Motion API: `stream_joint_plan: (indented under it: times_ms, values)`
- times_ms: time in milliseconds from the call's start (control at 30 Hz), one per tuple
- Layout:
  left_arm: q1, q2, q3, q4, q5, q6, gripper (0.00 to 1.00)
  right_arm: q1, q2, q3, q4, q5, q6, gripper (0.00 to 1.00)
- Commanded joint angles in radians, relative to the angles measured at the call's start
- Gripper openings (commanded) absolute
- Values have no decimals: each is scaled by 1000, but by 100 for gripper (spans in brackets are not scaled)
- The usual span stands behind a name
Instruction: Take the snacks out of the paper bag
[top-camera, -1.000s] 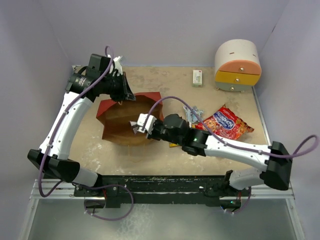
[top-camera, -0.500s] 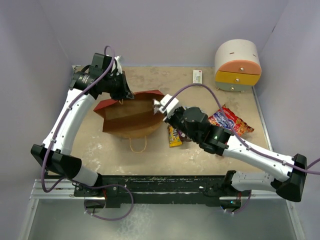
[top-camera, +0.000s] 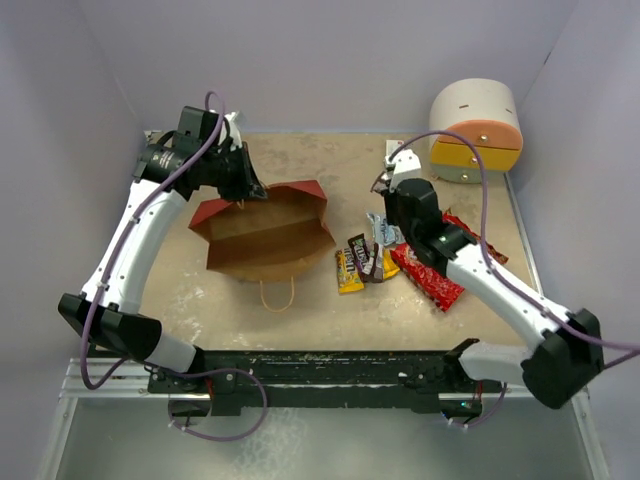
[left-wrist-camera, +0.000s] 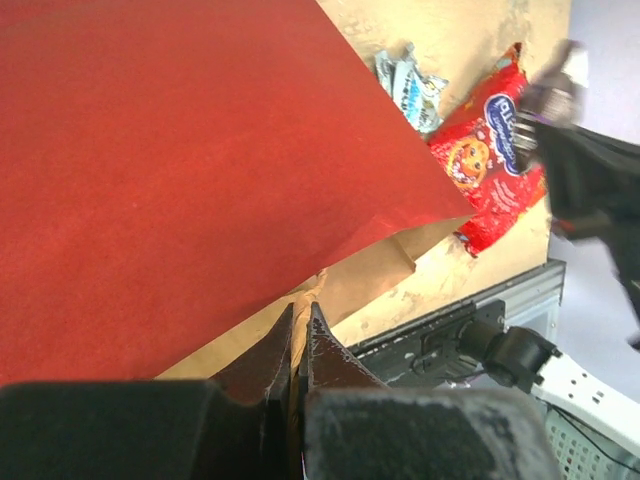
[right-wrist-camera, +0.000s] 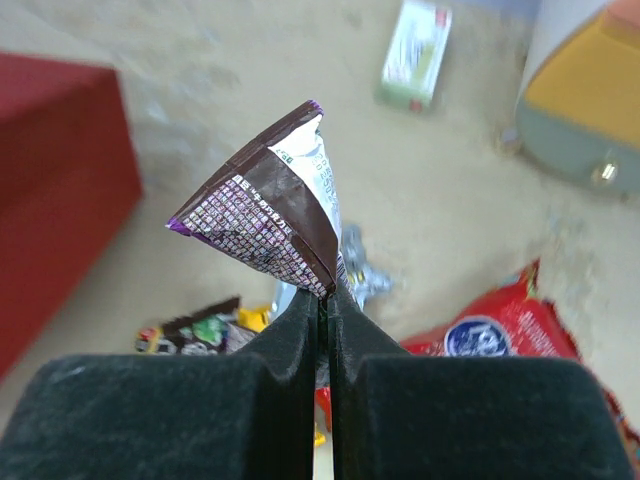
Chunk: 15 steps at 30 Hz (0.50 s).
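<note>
**Bag** (top-camera: 265, 235): lies on its side at centre left of the top view, brown lining exposed, string handle (top-camera: 277, 295) trailing on the counter (top-camera: 300, 165). No snack shows in the visible lining. The upper-left end cannot be checked.

**Left end effector** (top-camera: 243, 190): at the bag's upper-left edge, fingers pressed together with the bag's other handle pinched between them.

**Right end effector** (right-wrist-camera: 325, 300): upper right of centre in the top view, near the chest (top-camera: 476, 130), pinching one corner of a dark brown bar (right-wrist-camera: 280, 215). The wrapper stands up from the fingers, crumpled to a point.

**Snacks on the counter:** a yellow bar (top-camera: 349, 272), dark bars (top-camera: 365, 256) and silver wrappers (top-camera: 382, 228) lie close together right of the bag. The red crisp packet (top-camera: 430, 282) lies just beyond them, partly under the right arm.

**Handling assessment:**
- The held bar appears light, with slick film. A corner pinch should carry it but may slip or let it swing, so a hold across the middle would be firmer.
- The crisp packet is likely puffy, crushable and slippery. Its sealed end seam looks the better place to hold it.
- The bag is thin and creases easily. It is best held by a handle, as it is now.
</note>
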Motion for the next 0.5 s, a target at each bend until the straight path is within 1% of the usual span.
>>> stream_joint_plan:
  times_ms: [0,133,233,333,467]
  values:
    - [6,-20,56,23,112,-15,0,-65,120,-49,-6,-58,165,0]
    - [5,-1,84,46,215,-61,0,-87,201,-131,82,-76,244,1]
    - [6,5,96,104,321,-129,0,-106,241,-168,133,-99,279,3]
    - [6,10,101,178,408,-212,0,-112,267,-183,152,-91,285,3]
    - [5,16,119,250,461,-307,0,-120,267,-194,172,-62,266,5]
